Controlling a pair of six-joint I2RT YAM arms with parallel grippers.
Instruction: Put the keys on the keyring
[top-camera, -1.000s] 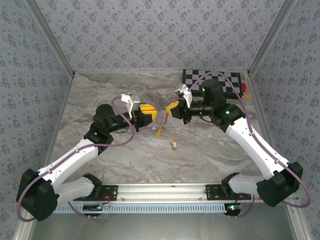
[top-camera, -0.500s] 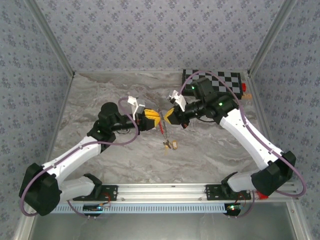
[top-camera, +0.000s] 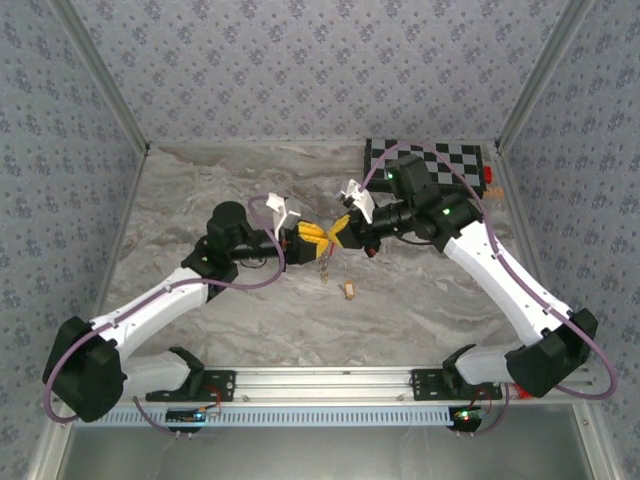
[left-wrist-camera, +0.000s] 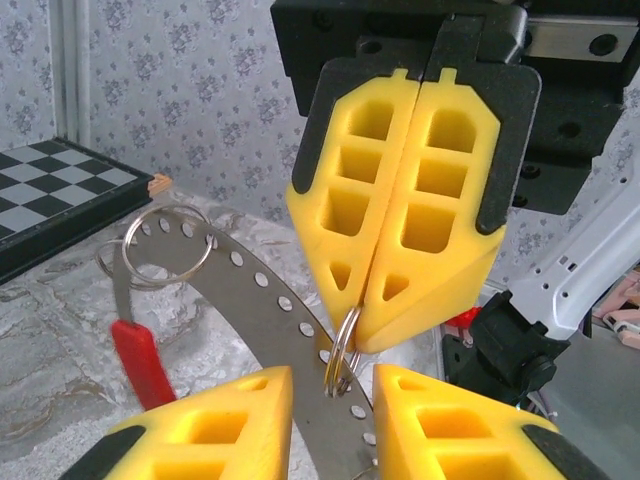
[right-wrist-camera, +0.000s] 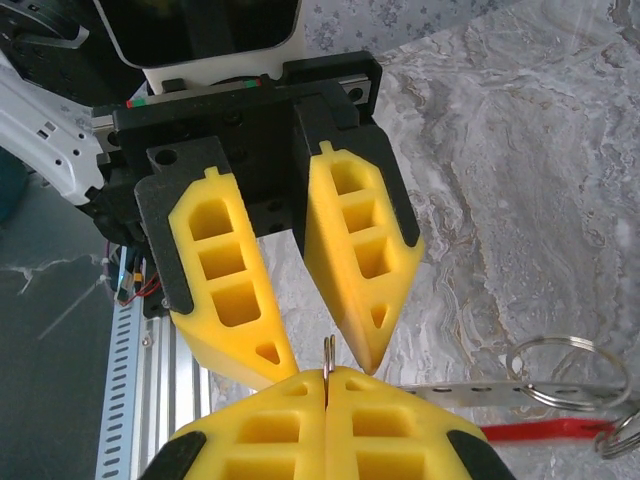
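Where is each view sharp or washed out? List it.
Top external: even, soft light, faint shadows, the small orange-tan key barely resolved. Left wrist: the yellow foam right pincer, shut on the thin grey metal keyring, crisp. Right wrist: marble tabletop washed bright top right.

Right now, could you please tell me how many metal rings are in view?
3: one ring is pinched in the right gripper; a second ring and a third ring overlap at the metal strip's far end, by the red tag. Others may be hidden.

light: bright, even | shadows: soft | focus: sharp | glare: none
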